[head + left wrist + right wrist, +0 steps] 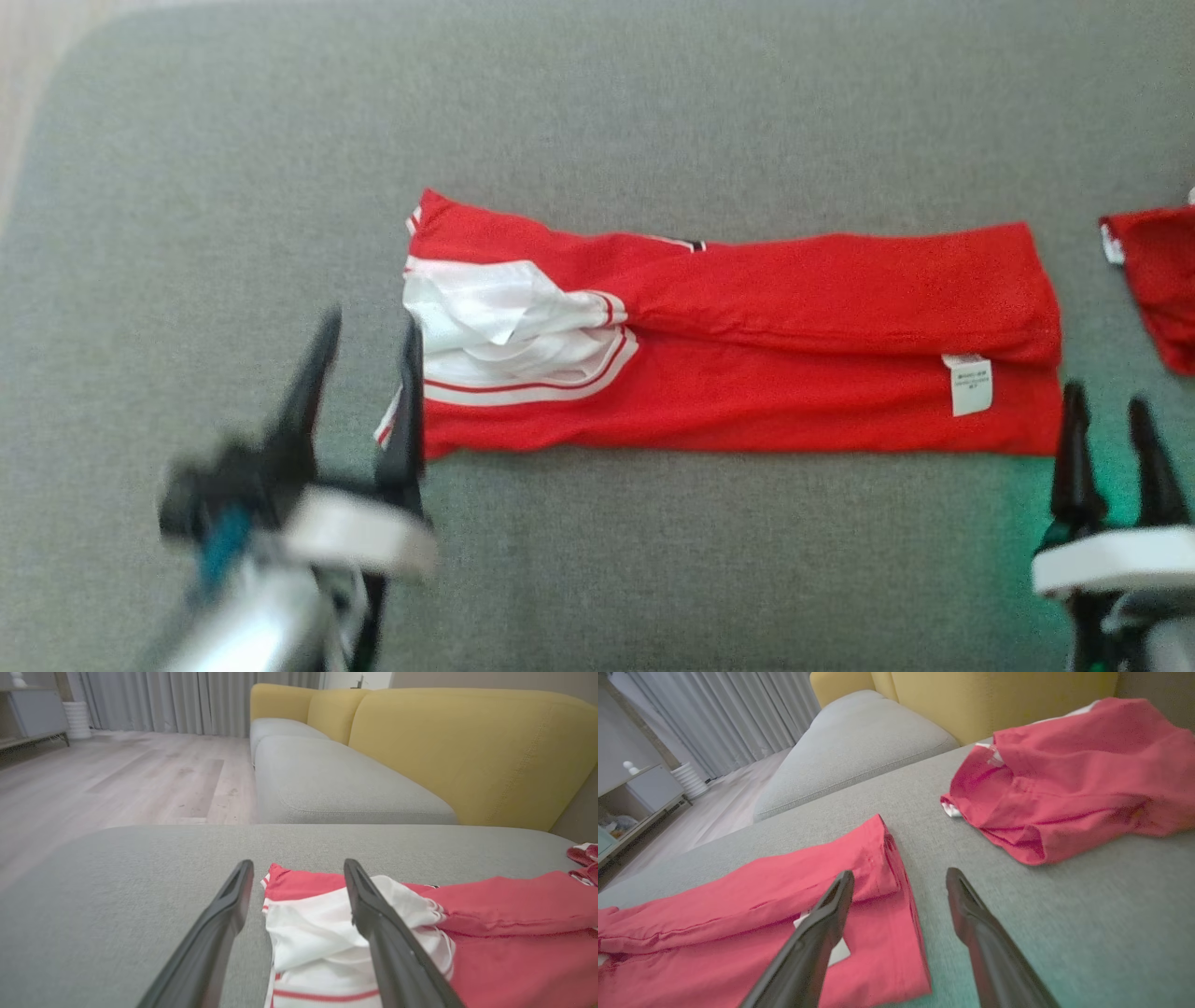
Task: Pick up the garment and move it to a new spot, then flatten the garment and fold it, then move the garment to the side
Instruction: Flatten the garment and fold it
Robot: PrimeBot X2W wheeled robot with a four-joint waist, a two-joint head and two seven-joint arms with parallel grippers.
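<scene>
Red garment (738,373): lay as a long folded strip, left to right, across the middle of the grey cushion (653,560).
White panel (504,327): sat bunched and creased at the strip's left end.
Care label (968,383): lay exposed near the strip's right end.
Left gripper (372,319): jaws stood apart and held nothing, at the strip's near-left corner.
Right gripper (1105,396): jaws stood apart and held nothing, just beside the near-right corner.
Second red garment (1158,280): lay apart from the strip, to its right.
Risk, left end: a pinch on the loose white panel would probably catch one layer only, so the fold would open on lifting.
Risk, right end: the upper flap overlapped the lower, so a shallow pinch could miss it.
Risk, lift: uneven height between the arms would likely sag or twist the strip.
Risk, placement: a move to the right could land the strip on the second red garment.
</scene>
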